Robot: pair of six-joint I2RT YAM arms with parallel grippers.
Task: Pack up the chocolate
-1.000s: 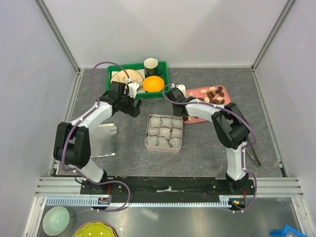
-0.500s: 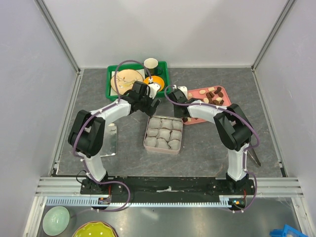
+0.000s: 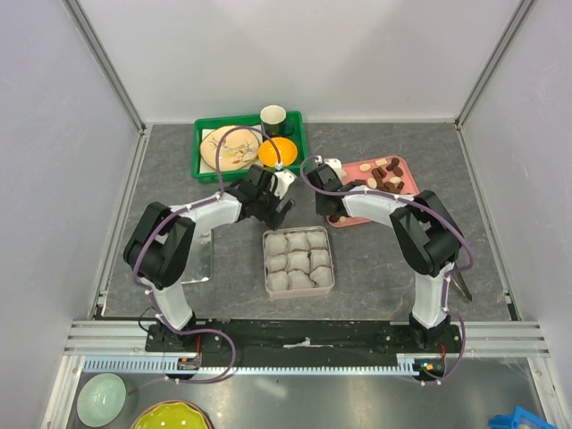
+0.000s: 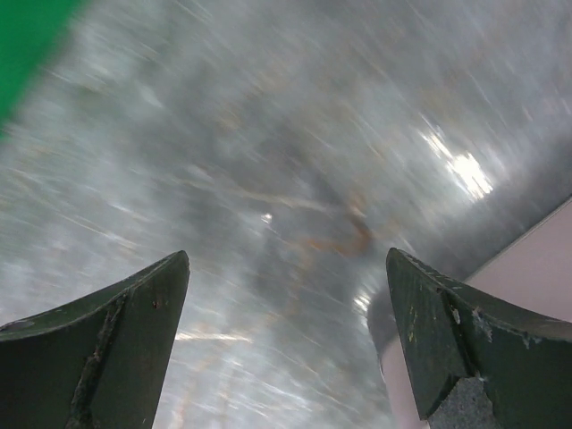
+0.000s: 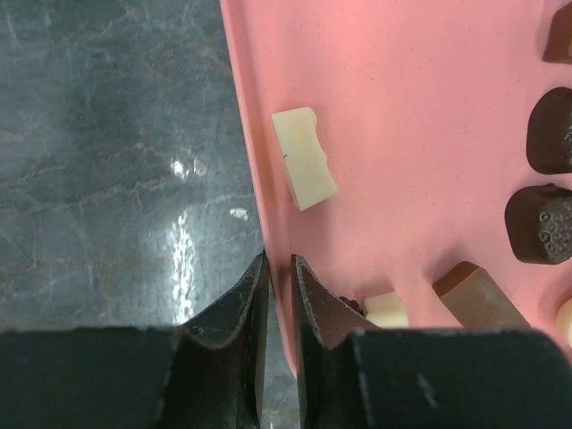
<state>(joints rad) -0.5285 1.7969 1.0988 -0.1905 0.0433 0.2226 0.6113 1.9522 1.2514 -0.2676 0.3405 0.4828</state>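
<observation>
Chocolate (image 3: 386, 174) lies on the pink tray (image 3: 357, 167), whose rim is pinched by the right gripper (image 5: 279, 264).
The tray is seen at 2 o'clock on the counter (image 3: 179, 161). The right fingers are drawn nearly together astride its 9 o'clock rim. The left gripper (image 4: 286, 268) is held with fingers wide apart and empty above the counter, at 12 o'clock from the tin (image 3: 334, 264) of paper cups (image 3: 288, 243).

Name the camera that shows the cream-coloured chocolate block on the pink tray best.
Right wrist: the cream-coloured chocolate block lies close and sharp near the left edge of the pink tray. Top external shows the tray small, partly under the right arm, that block not discernible. Left wrist shows blurred table, no chocolate.
</observation>
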